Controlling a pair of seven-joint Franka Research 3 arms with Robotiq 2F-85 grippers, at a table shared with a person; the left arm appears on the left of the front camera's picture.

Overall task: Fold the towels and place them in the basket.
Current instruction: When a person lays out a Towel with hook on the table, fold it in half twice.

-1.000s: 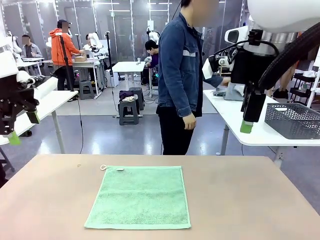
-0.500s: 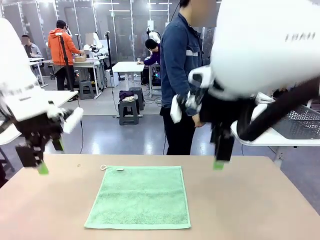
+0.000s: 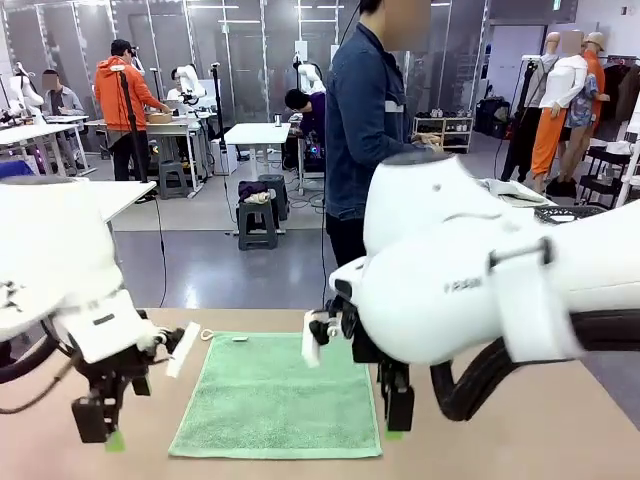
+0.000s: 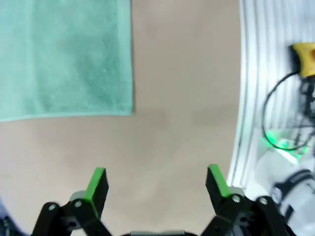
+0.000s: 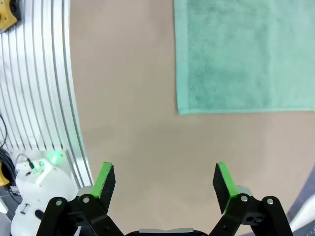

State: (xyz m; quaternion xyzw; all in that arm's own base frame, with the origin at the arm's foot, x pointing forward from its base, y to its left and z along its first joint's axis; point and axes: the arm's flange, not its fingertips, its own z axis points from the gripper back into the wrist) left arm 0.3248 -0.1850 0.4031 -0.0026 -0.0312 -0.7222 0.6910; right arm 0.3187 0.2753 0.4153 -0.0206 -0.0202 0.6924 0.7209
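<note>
Now, with the mint-green terry towel (image 3: 280,395) lying flat at lower centre of the tan desk (image 3: 580,430), your left claw (image 4: 156,171) and right claw (image 5: 164,167), jaws apart and empty, hover beside its near corners, so closing early would likely pinch bare desk or drag the cloth askew.

- A table (image 3: 540,450) with a plain, matte tan-brown top spans the lower part of the front view.
- One mint green terry towel (image 3: 270,395) lies on it near the middle. It is spread flat and unfolded, with its edges roughly square to the table's.
- A small white loop (image 3: 208,335) at the towel's far left corner rests on the tabletop.
- Tan tabletop shows on every side of the towel.
</note>
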